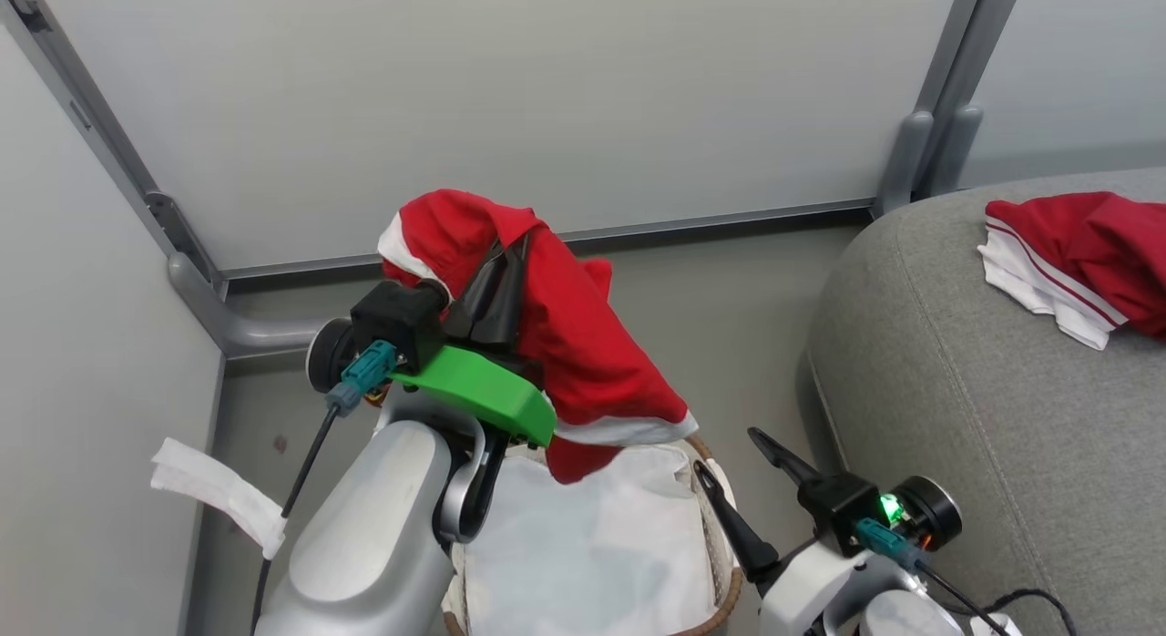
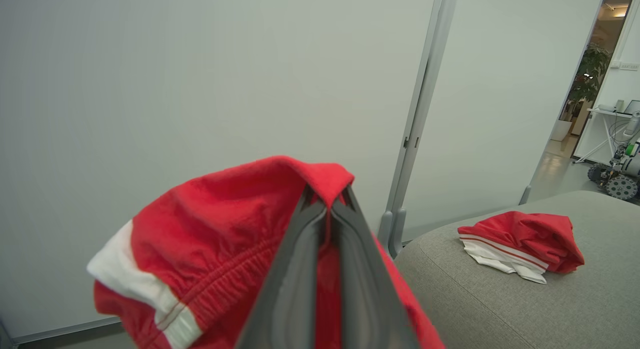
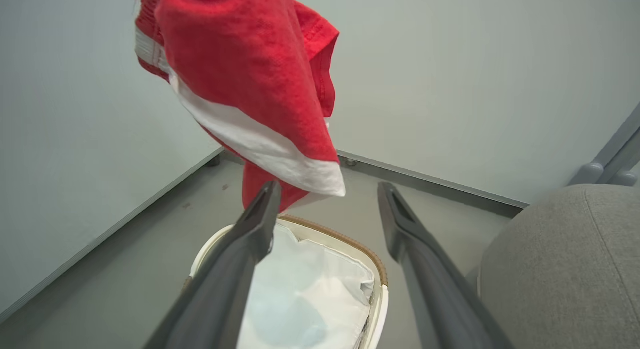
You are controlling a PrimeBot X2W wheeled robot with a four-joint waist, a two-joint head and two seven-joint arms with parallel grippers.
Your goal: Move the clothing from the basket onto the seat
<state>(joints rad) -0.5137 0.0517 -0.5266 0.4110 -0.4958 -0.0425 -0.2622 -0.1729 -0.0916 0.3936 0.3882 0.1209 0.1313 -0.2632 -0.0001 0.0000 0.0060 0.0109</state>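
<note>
My left gripper [image 1: 508,253] [image 2: 327,201] is shut on a red garment with white trim [image 1: 583,344] [image 2: 210,239] [image 3: 250,79], which hangs in the air above the basket [image 1: 715,490] [image 3: 350,244]. The basket shows its white liner [image 1: 592,536] [image 3: 305,289] and brown woven rim. A second red and white garment [image 1: 1084,253] [image 2: 520,239] lies crumpled on the grey seat [image 1: 956,372] [image 2: 500,299] [image 3: 565,259] to the right. My right gripper [image 1: 729,454] [image 3: 327,189] stands open beside the basket, below the hanging fabric, with nothing between its fingers.
Pale partition walls with grey metal frames close in the back and left. A strip of white cloth [image 1: 219,495] is tied to a cable at the lower left. Grey floor [image 1: 729,308] lies between basket and seat. Another wheeled robot [image 2: 620,174] stands beyond a far doorway.
</note>
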